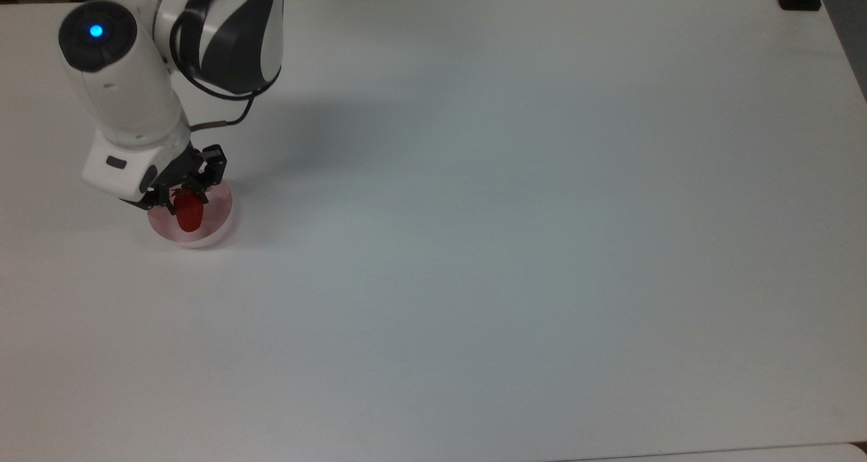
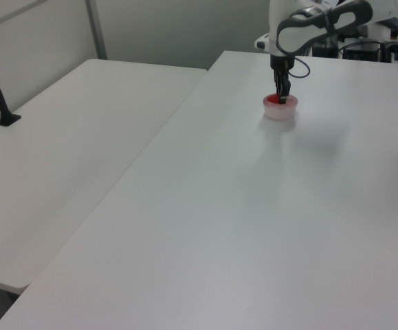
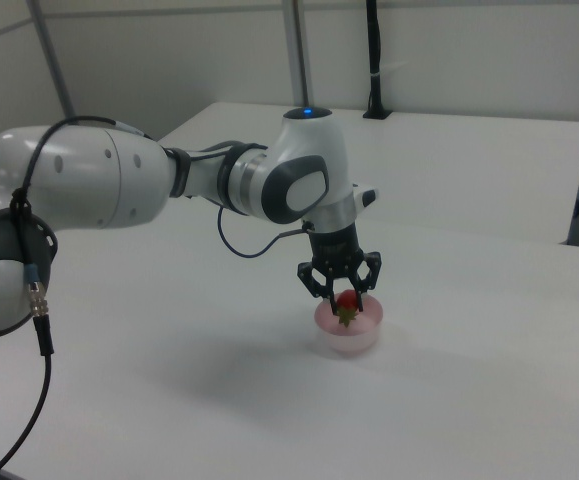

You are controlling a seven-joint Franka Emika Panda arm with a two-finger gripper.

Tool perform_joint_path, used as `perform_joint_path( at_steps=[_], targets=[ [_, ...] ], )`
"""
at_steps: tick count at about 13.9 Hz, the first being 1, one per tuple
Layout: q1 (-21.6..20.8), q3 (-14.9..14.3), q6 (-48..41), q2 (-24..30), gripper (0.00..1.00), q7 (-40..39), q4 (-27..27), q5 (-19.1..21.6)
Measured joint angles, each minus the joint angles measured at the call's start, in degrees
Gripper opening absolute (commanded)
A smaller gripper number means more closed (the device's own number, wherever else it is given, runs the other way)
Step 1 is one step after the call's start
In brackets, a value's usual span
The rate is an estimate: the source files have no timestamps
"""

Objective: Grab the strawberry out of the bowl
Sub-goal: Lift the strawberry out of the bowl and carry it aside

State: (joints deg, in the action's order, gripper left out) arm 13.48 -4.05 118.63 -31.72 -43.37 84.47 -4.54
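Strawberry (image 1: 189, 215) showing red in the top view, hanging between the claw (image 1: 184, 194) tips, over the pale pink bowl (image 1: 218, 226). Claw fingers (image 1: 203, 185) closing against the upper end of the berry, pinching it; lower red tip poking out below them toward the bowl's middle. Bowl sitting on the white desk (image 1: 515, 232) near the top view's left edge, partly covered by the black claw of the arm (image 1: 129, 96). Blue light glowing on the arm's round cap.

Strawberry (image 2: 275, 99) appearing in the left view as a small red patch at the bowl (image 2: 281, 110) rim level, directly under the claw (image 2: 280, 96). Claw pointing straight down from the arm (image 2: 308, 17) into the bowl's opening. Bowl resting on the desk (image 2: 253, 220) far from the camera, toward the left view's upper right. Second white table (image 2: 68, 158) standing beside the desk on the left view's left.

Strawberry (image 3: 347, 303) looking clearest in the right view: red body gripped between the black fingers (image 3: 311, 281), leafy green-brown cap pointing downward, hanging just above the bowl (image 3: 349, 338) floor or barely inside the rim, hard telling which. Claw (image 3: 341, 298) clamping on the berry from both sides, held vertical beneath the arm (image 3: 169, 190). Bowl lying directly below on the desk (image 3: 449, 400).
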Motion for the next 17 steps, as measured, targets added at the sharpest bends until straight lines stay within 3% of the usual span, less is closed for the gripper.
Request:
perform_joint_path(
  at_steps=[6,13,14,17],
  targets=[
    [1.2,-0.6,-4.2,2.5,0.42,0.1,0.0,0.2],
    [13.6,-1.0,-2.7,2.3,0.49,-6.8,0.1,-0.2],
    [14.1,-1.0,-1.2,2.0,0.69,-6.8,0.3,-0.7],
    [14.4,-1.0,1.2,0.6,1.0,-6.2,0.5,-1.2]
  ],
)
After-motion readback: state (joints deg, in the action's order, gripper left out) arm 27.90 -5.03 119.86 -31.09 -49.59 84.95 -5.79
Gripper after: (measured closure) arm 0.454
